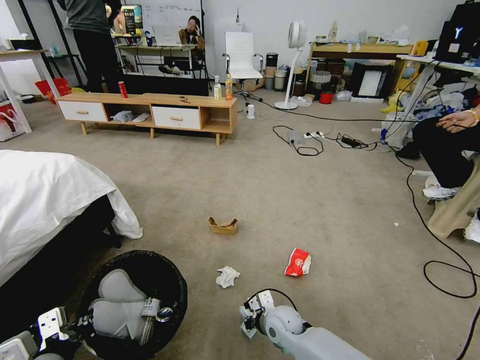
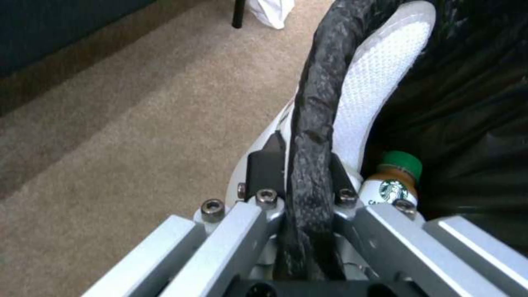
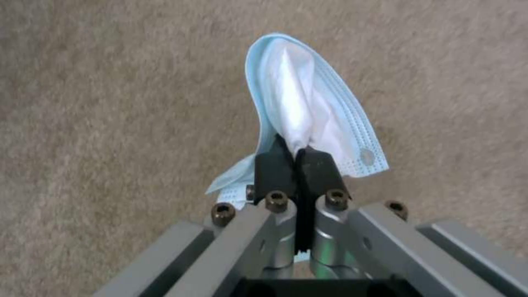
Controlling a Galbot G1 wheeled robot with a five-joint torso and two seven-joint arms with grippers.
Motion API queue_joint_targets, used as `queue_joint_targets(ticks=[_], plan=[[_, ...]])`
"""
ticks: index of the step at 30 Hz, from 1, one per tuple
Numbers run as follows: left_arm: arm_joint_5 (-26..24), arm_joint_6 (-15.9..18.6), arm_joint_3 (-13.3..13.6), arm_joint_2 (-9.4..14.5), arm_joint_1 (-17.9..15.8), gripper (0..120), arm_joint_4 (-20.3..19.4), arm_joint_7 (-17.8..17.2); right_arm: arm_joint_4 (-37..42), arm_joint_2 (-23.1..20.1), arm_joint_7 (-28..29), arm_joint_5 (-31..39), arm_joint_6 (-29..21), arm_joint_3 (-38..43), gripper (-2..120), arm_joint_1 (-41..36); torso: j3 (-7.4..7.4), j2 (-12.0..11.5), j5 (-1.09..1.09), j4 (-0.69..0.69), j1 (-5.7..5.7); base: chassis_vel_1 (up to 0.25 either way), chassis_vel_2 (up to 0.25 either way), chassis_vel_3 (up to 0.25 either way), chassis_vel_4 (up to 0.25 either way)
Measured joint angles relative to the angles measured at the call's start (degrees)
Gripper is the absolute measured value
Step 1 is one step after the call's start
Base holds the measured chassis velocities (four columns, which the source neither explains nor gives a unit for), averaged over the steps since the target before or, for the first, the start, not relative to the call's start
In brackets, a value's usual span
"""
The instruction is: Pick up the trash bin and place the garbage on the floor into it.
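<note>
Trash bin (image 1: 131, 300) sits low at the robot's left, beside the bed (image 1: 45, 200). The left gripper (image 2: 300, 173) is clamped on its rim, with the rolled black bag (image 2: 313, 103) pinched between the pads. Inside it: a pale shoe (image 1: 112, 300), a small bottle with a green cap (image 2: 393, 183), a can end.

Right gripper (image 3: 296, 165) hangs over bare floor (image 3: 110, 103), jaws closed on a blue-and-white face mask (image 3: 308, 103) — held by a thin fold only, most of it flopping free above the fingers.

Left on the carpet: crumpled tissue (image 1: 227, 276), crushed red-white cup (image 1: 298, 262), tan cardboard tray (image 1: 223, 226), all ahead of the right arm and well apart from one another.

Risks as I read them:
- Mask grip is shallow. A quick swing toward the bin could shake it loose short of the opening.
- When the jaws release, the light fabric may cling to a pad or drift past the rim.
- The bin is held at one rim point through slippery bag plastic — it could tilt or slide in the grip, and the load inside would shift.
- Cables (image 1: 440, 235) on the right could snag the base if it drives that way.
</note>
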Motion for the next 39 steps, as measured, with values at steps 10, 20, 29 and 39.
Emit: queue_joint_targets(ticks=[10,20,29,39], plan=[[-0.8,0.0,-0.1,0.5,-0.6,3,-0.3,-0.2,6.6,-4.6,0.0,0.1,4.3,2.1,0,0.7,0.00,0.0,-0.01,-0.01,0.00,0.000,0.000,0.000,0.000],[-1.4,0.0,0.7,0.6,-1.3,3,-0.7,-0.5,18.5,-9.4,-0.5,0.5,5.9,5.9,0,3.1,0.00,0.0,-0.01,-0.01,0.00,0.000,0.000,0.000,0.000],[-1.7,0.0,1.8,0.6,-1.4,3,-1.7,-0.7,37.0,-12.1,-2.5,6.6,8.8,8.6,0,10.7,-0.01,0.0,-0.02,0.00,-0.01,0.000,0.000,0.000,0.000],[-1.3,0.0,2.5,0.9,-1.1,3,-2.5,-0.7,45.2,-8.1,5.4,22.6,1.9,1.5,0,25.4,-0.01,0.0,-0.03,0.02,-0.01,0.000,0.000,0.000,0.000]])
